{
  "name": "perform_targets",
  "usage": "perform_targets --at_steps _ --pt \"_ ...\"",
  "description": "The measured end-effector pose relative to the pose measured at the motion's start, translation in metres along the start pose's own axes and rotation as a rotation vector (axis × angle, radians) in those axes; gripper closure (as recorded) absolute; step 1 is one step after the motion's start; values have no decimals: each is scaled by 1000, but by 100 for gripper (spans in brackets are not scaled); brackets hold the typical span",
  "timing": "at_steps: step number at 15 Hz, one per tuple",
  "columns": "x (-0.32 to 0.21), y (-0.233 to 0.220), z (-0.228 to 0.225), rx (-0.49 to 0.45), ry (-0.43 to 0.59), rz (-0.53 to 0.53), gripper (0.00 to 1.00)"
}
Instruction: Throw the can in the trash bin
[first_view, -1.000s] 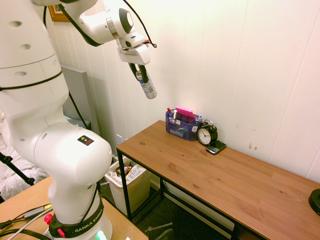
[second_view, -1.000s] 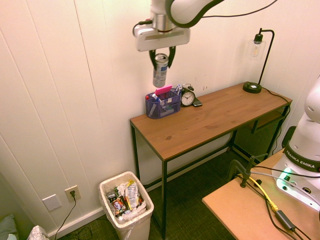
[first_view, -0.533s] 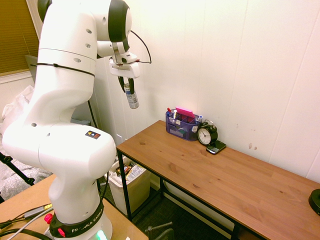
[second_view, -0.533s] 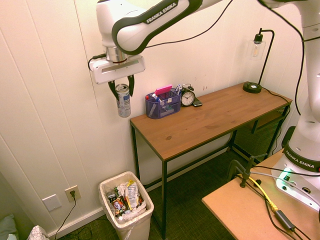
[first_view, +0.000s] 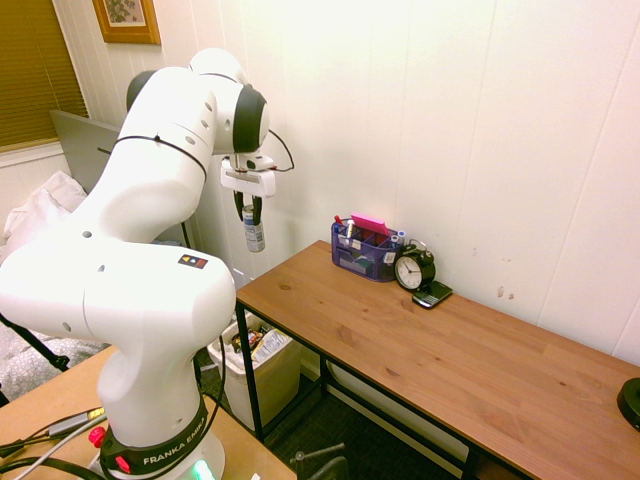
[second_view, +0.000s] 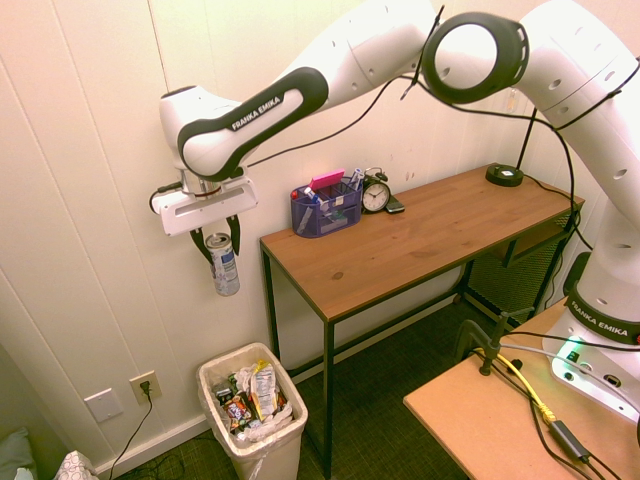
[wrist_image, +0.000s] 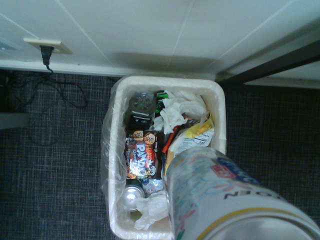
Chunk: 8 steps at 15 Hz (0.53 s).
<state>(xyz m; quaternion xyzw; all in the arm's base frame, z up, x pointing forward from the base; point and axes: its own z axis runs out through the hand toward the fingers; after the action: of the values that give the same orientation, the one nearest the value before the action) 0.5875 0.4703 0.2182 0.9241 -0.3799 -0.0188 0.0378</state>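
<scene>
The big wooden table (second_view: 420, 235) takes up the middle and right of the second exterior view, pushed against the white panelled wall. At its far left corner sits a blue mesh basket (second_view: 325, 207) of odds and ends, with a little black alarm clock (second_view: 376, 194) just beside it and a black desk lamp (second_view: 512, 130) way over at the right end.

Down in the lower left of that frame, on the dark carpet off the table's end, is the trash bin (second_view: 210, 379), cream plastic with a liner and stuffed with wrappers.

Upper left, the gripper (second_view: 217, 243) points straight down, fingers clamped on the top of the can (second_view: 222, 265). The can hangs upright in the air, above the bin and well clear of it, left of the table edge. The wrist view has the can's side up close with the bin (wrist_image: 218, 102) below.
</scene>
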Motion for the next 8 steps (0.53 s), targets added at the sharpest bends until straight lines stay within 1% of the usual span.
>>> perform_targets --at_steps 3,4,8 --pt "1 -9 37 -20 -58 3 100" --pt "0 -8 41 -28 -60 -2 0" --pt "5 -3 44 -60 -63 -19 0"
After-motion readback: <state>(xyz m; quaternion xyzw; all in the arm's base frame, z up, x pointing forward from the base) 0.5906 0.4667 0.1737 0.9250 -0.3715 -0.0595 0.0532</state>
